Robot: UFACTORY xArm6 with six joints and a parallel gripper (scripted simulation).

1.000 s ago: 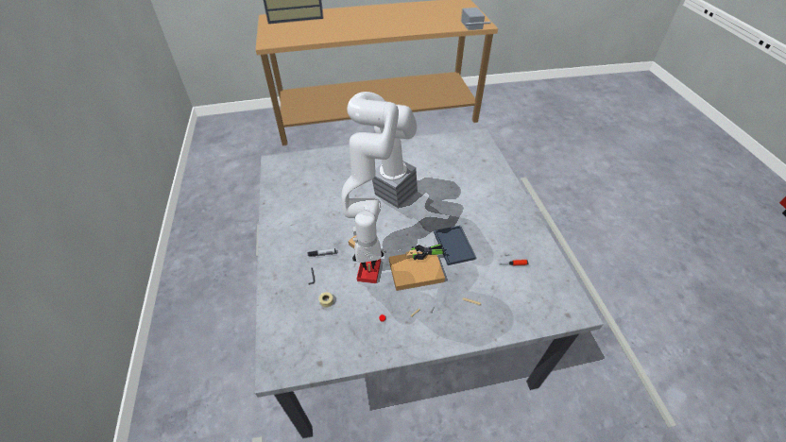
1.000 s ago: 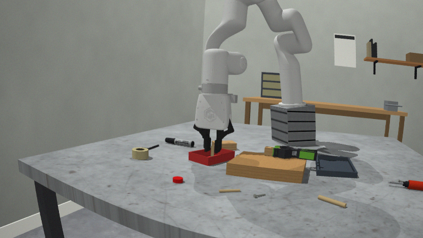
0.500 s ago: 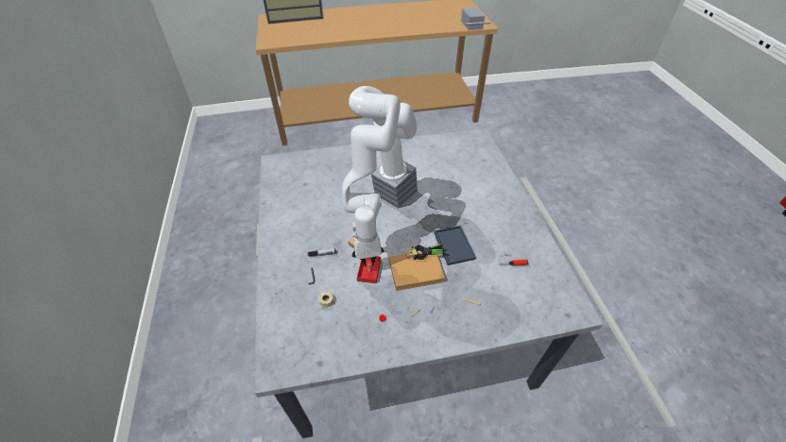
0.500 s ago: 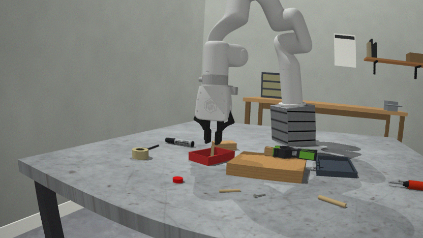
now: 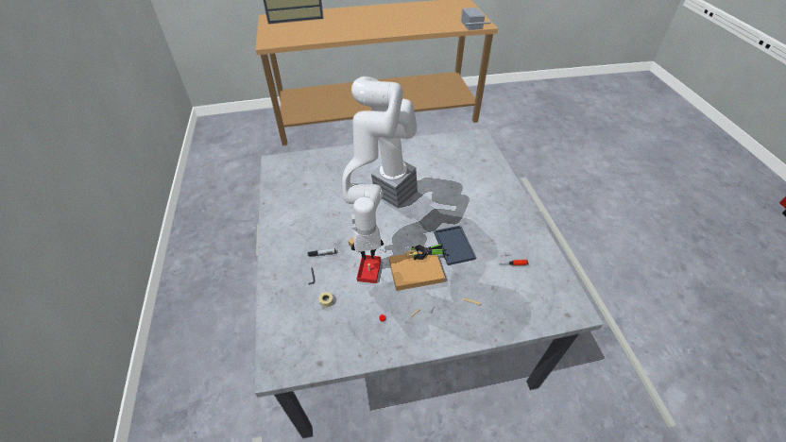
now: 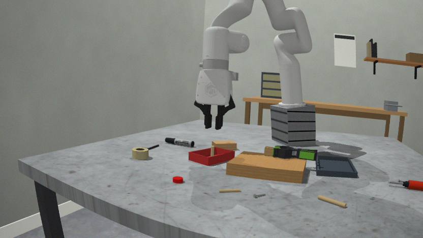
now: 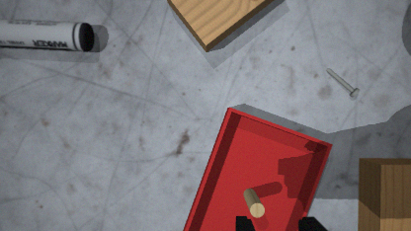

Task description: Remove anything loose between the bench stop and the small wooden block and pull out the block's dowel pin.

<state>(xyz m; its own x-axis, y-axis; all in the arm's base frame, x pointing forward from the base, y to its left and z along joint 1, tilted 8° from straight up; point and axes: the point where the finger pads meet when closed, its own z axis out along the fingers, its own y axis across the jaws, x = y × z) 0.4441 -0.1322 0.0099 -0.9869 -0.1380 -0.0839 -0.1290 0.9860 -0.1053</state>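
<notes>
The dowel pin point(image 6: 212, 150) stands leaning in the red tray point(image 6: 212, 156), left of the bench board point(image 6: 266, 167). In the wrist view the pin point(image 7: 254, 203) rests in the tray point(image 7: 257, 173) just ahead of my fingertips. My gripper point(image 6: 213, 125) hangs well above the tray, slightly open and empty. The black and green spring clamp point(image 6: 294, 152) lies along the board's far edge, with a small wooden piece point(image 6: 268, 150) at its left end. I cannot tell how the block sits against the stop. From above, the gripper point(image 5: 367, 253) is over the tray point(image 5: 367, 269).
A loose wooden block point(image 6: 224, 145) lies behind the tray. A marker point(image 6: 179, 142), a tape roll point(image 6: 140, 153) and a red cap point(image 6: 177, 179) lie to the left. Two dowels point(image 6: 230, 190) point(image 6: 331, 201) and a screw point(image 6: 259, 195) lie in front. A dark tray point(image 6: 335, 166) and a screwdriver point(image 6: 409, 184) are at right.
</notes>
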